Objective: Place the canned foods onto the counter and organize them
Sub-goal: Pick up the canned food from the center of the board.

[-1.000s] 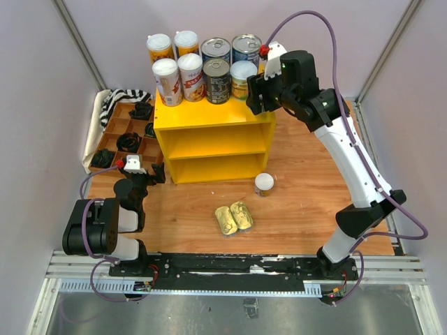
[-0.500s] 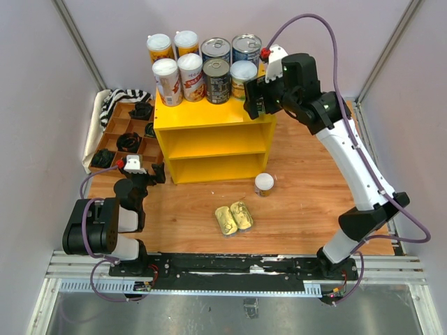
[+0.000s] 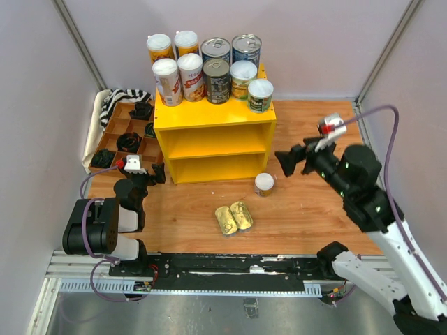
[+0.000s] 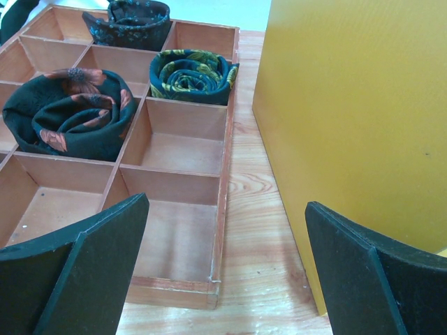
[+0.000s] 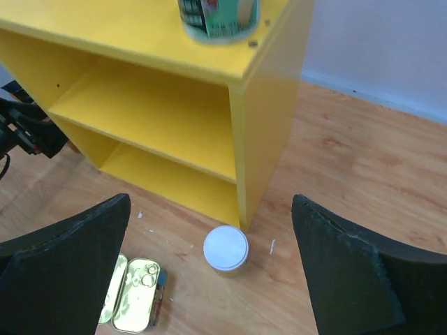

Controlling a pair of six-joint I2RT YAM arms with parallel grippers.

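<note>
Nine of the canned foods (image 3: 216, 79) are standing upright on the flat top of the yellow shelf unit (image 3: 209, 113), while three more are resting lower down on the wooden surface (image 3: 300, 216). Farthest left, at nine o'clock from the unit, a brown divided tray (image 4: 174, 146) is lying on the surface, holding rolled dark fabrics (image 4: 70, 112) in some of its compartments, and a striped cloth (image 3: 122, 98) is bunching at its twelve o'clock end. The left end effector (image 4: 225, 205) is hovering low at the tray's five o'clock corner, just beside the unit's left wall, its jaws standing wide apart and gripping nothing. On the unit's top, four tall white-lidded cylinders (image 3: 166, 80) are crowding the nine o'clock side in a two-by-two block; three silver-topped cans (image 3: 216, 50) are standing next to them; two short white-lidded cans (image 3: 260, 94) are closing the group, one sitting alone near the front corner at three o'clock. At six o'clock from the unit, two flat gold-topped tins (image 3: 234, 217) are lying side by side on the surface, touching along their long edges. At five o'clock from the unit, a lone white-lidded can (image 3: 265, 183) is standing upright near the unit's front corner. Farthest right, the right end effector (image 3: 295, 159) is hanging in the air at three o'clock from the unit, well apart from it and facing it, its jaws spreading wide and holding nothing.
</note>
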